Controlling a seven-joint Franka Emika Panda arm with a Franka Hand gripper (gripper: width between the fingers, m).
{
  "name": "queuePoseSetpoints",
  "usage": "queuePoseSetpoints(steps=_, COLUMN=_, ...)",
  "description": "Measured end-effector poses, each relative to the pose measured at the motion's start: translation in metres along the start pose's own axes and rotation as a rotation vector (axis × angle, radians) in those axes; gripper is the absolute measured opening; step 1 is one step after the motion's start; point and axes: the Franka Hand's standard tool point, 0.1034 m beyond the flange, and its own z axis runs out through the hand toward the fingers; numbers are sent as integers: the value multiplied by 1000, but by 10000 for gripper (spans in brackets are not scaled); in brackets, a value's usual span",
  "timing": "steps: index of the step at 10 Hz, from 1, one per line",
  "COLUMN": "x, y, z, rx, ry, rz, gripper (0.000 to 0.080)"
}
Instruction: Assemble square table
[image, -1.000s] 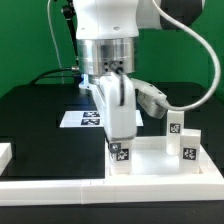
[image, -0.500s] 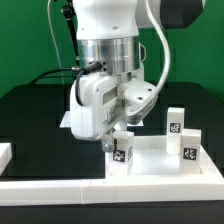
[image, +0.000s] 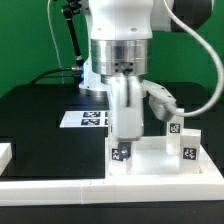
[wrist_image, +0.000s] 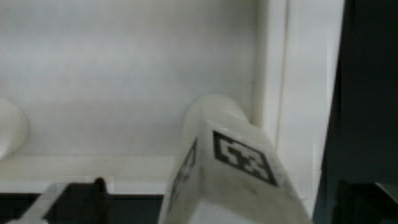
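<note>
Square tabletop (image: 150, 160) lies on the black table (image: 40, 120), against the white border wall (image: 60, 185) along the front edge, on the exterior view's right. Half a second ago the wrist was turned, its body swung toward the exterior view's left; now it is squared up and stands straight above the top's near corner, as it did a second ago. The parts have not shifted.

Behind the table hangs a green backdrop (image: 30, 40); the marker board (image: 88, 119) lies flat behind the arm.

Counted: one tabletop, four legs in sight, one arm. One leg (image: 121, 152) stands upright at the near corner on the exterior view's left, directly beneath the gripper (image: 122, 138). Two more legs stand on the exterior view's right, one (image: 188, 148) nearer and one (image: 174, 124) behind it. In the wrist view the tagged leg (wrist_image: 228, 160) rises tilted between the dark fingertips (wrist_image: 71, 200), beside the raised rim (wrist_image: 270, 70). The jaws stand apart from the leg.
</note>
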Motion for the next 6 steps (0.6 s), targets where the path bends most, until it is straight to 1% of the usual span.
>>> queuePoseSetpoints(steps=1, x=-2, y=1, z=-1, rx=5, ry=1, rz=-78, gripper=643)
queuePoseSetpoints(steps=3, x=0, y=1, z=0, rx=3, ry=3, rz=-215, gripper=648)
queuePoseSetpoints(steps=4, x=0, y=1, z=0, rx=2, ry=6, rz=-323, gripper=649)
queuePoseSetpoints(steps=5, x=1, y=-1, z=1, rx=7, ry=18, rz=-487, gripper=649)
queuePoseSetpoints(steps=6, x=2, y=-4, z=1, rx=22, ry=34, rz=-642, gripper=649)
